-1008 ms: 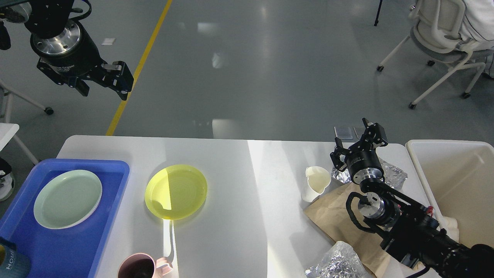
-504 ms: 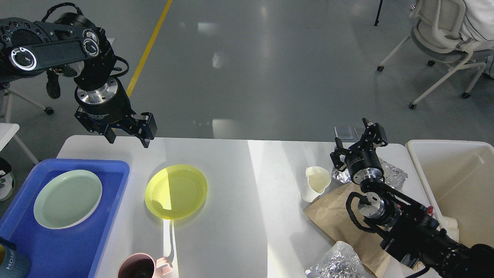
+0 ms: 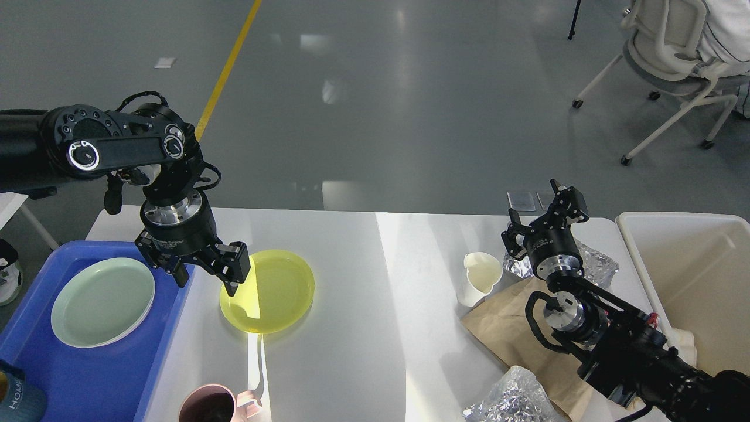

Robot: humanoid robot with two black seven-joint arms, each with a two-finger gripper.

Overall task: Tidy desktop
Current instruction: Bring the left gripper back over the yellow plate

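The white desktop (image 3: 351, 328) fills the lower part of the head view. On it lie a yellow plate (image 3: 272, 291), a pink mug (image 3: 212, 405), a white paper cup (image 3: 480, 276), brown paper (image 3: 510, 334) and crumpled foil (image 3: 597, 264). My left gripper (image 3: 205, 282) is open and hangs over the plate's left rim, one finger (image 3: 233, 280) over the rim. My right gripper (image 3: 542, 220) is open and empty above the foil, right of the cup.
A blue tray (image 3: 170, 293) at the left holds a pale green plate (image 3: 102, 302) and a blue mug (image 3: 17, 398). An off-white tub (image 3: 644, 264) stands at the right edge. More foil (image 3: 510, 401) lies at the front right. An office chair (image 3: 674, 64) stands beyond the table.
My left arm has come down and to the right, from above the far left corner to the yellow plate's left rim. The right arm has not moved.
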